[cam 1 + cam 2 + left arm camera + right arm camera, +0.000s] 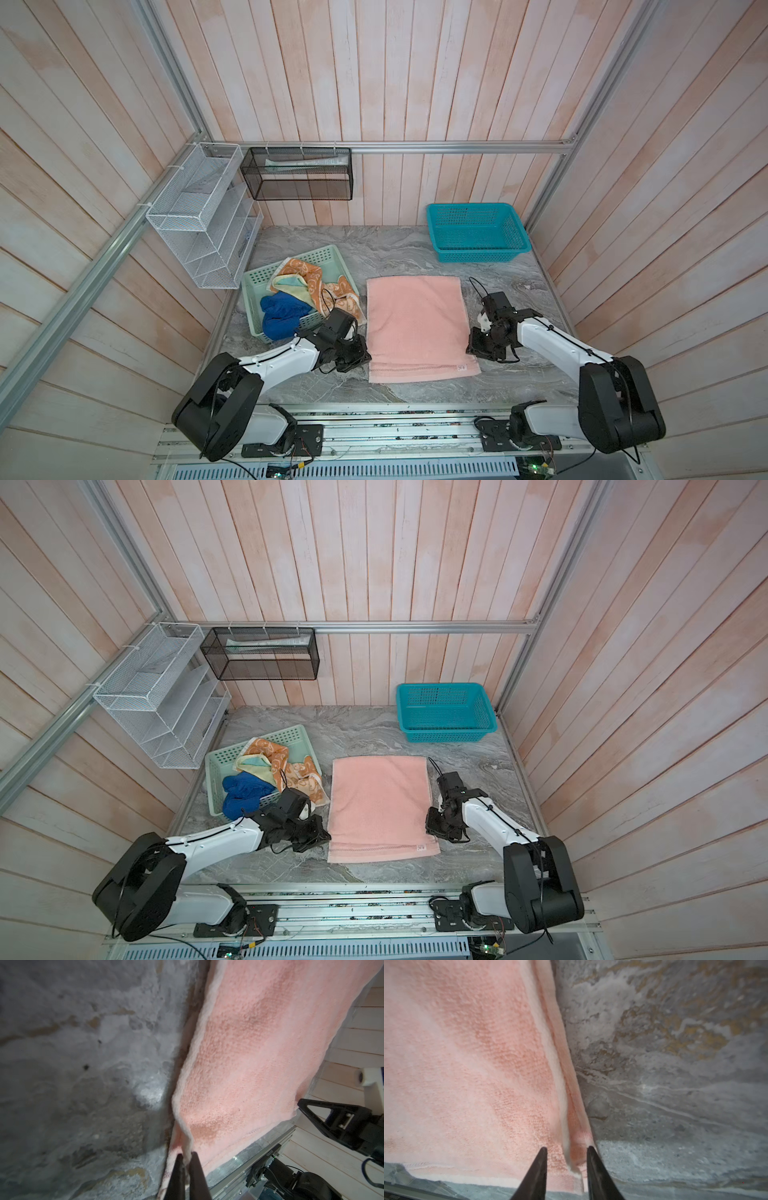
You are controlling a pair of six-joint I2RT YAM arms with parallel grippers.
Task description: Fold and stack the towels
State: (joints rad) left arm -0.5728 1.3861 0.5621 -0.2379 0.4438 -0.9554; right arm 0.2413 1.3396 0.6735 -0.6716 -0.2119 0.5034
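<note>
A pink towel (417, 326) is laid flat on the grey marbled counter (395, 249), midway between the left and right edges and nearer the front edge. Two layers are seen along its sides, and a striped band with a small label is shown on the lower layer at the front. The left hand (187, 1156) is set at the towel's left edge, close to the cloth's front corner. Its fingers (197, 1176) are pressed together on a raised fold of that edge, as is seen in the left wrist view. The right hand (566, 1149) is placed opposite, at the towel's right edge. Its fingers (535, 1174) are spread, with the doubled edge lying between them, not pinched. A pale green basket (253, 286) is set near the counter's left edge. A blue towel (282, 313) is draped over its front rim, a pale yellow towel (291, 284) is bunched inside, and an orange-and-cream towel (332, 291) is spilled over its right rim, just beside the pink towel. A teal basket (478, 249) is placed at the back right corner
</note>
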